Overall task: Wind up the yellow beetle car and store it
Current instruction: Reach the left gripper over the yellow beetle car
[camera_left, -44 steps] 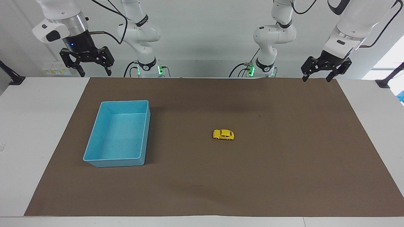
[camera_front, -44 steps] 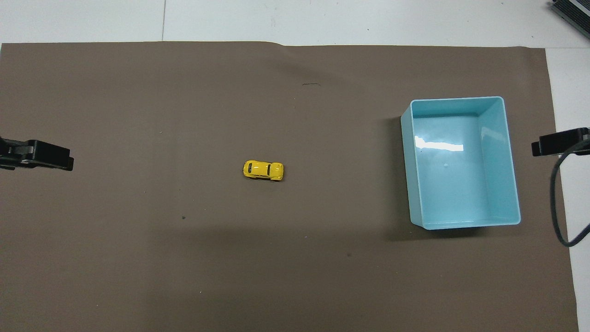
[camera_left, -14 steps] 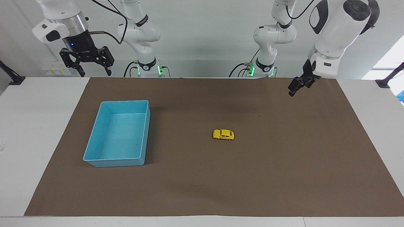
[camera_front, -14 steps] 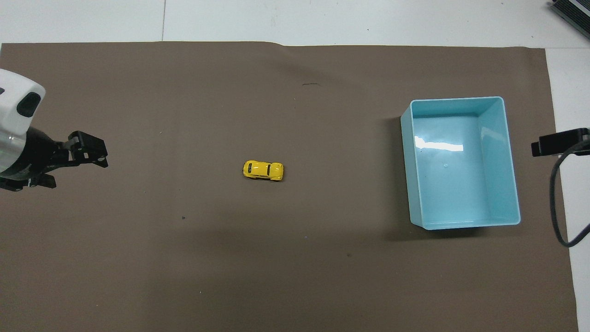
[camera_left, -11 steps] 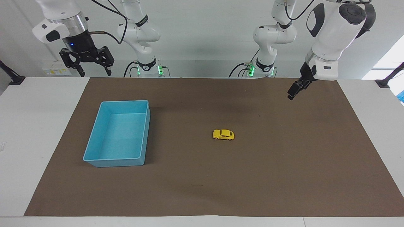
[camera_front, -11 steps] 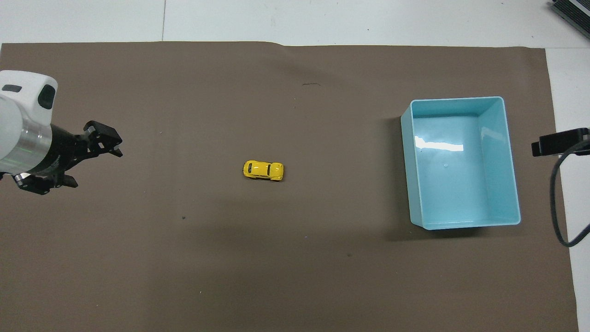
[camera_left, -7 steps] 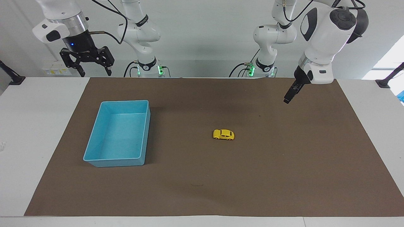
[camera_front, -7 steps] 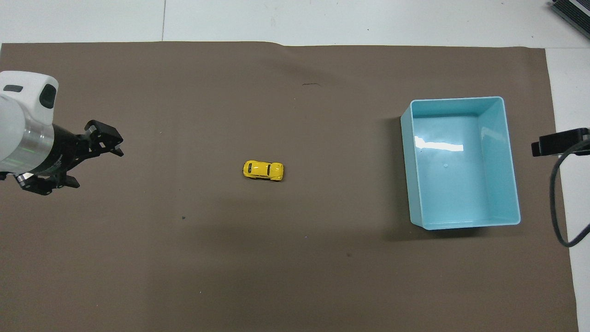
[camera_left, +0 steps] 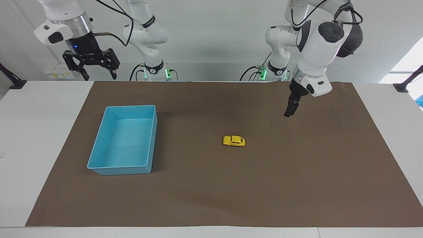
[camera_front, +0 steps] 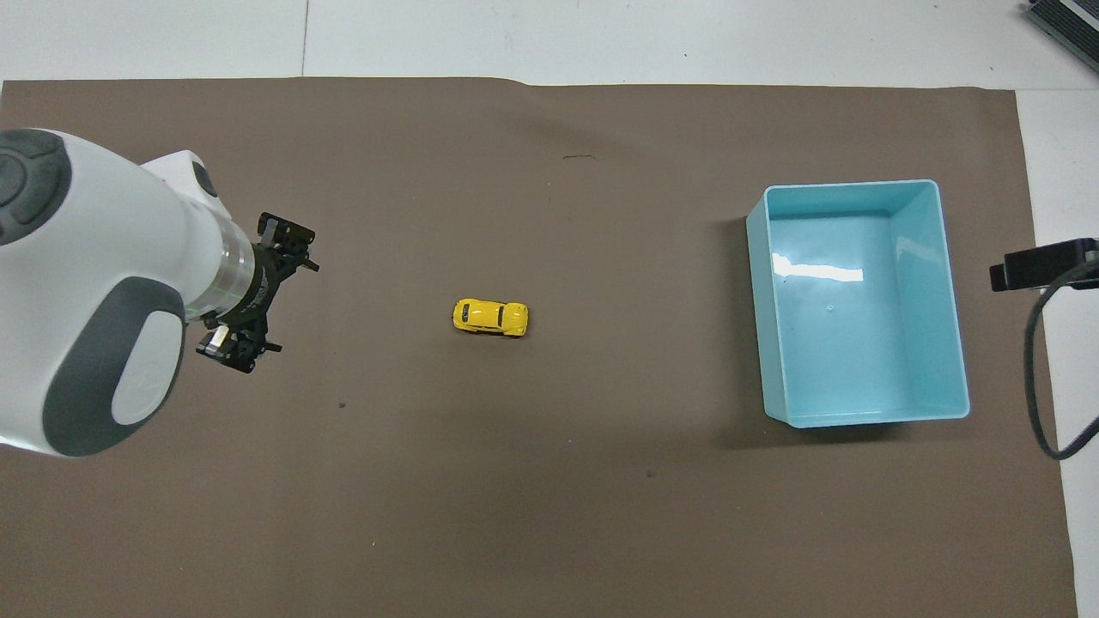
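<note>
Reaching with the left tool (camera_left: 288, 111), fingers apart and empty, up over the brown mat (camera_left: 297, 172) toward the left arm's end of the desk (camera_left: 390, 109). Yellow beetle car (camera_left: 234, 141) sitting on its wheels mid-mat, well apart from that tool, toward the right arm's end and lower. Blue tray (camera_left: 99, 148) lying empty, farther again that way. Right tool (camera_left: 91, 67) waiting, fingers apart, raised near its own end. Probably best: centring over the rounded body, descending straight, closing across the car's flanks rather than nose to tail, keeping the wheels free for winding.
</note>
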Action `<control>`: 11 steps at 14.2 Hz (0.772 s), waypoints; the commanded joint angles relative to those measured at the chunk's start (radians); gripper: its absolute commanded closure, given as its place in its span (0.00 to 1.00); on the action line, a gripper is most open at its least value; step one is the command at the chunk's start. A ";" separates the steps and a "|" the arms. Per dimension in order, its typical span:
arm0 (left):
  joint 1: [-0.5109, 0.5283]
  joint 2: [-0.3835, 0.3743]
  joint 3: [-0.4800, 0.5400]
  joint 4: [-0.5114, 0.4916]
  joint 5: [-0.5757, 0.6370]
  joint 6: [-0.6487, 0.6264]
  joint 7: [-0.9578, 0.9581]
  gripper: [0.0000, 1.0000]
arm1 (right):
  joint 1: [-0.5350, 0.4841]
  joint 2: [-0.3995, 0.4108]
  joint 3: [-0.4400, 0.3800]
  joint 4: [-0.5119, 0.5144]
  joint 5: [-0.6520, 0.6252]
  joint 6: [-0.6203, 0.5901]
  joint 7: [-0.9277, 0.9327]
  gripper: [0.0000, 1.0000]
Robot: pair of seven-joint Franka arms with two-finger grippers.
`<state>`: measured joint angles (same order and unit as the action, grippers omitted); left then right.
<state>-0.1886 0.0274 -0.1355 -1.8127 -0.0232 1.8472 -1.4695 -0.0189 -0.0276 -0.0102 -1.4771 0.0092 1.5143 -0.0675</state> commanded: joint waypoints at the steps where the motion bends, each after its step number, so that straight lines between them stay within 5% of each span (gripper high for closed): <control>1: -0.040 0.032 0.014 -0.010 -0.009 0.061 -0.104 0.00 | -0.001 -0.003 -0.002 0.003 0.018 -0.012 0.020 0.00; 11: -0.198 0.241 0.016 0.010 0.003 0.275 -0.449 0.00 | -0.001 -0.003 -0.002 0.003 0.018 -0.012 0.020 0.00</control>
<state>-0.3469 0.2262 -0.1360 -1.8127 -0.0228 2.0711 -1.8530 -0.0189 -0.0276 -0.0102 -1.4771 0.0092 1.5143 -0.0675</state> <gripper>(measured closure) 0.000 0.000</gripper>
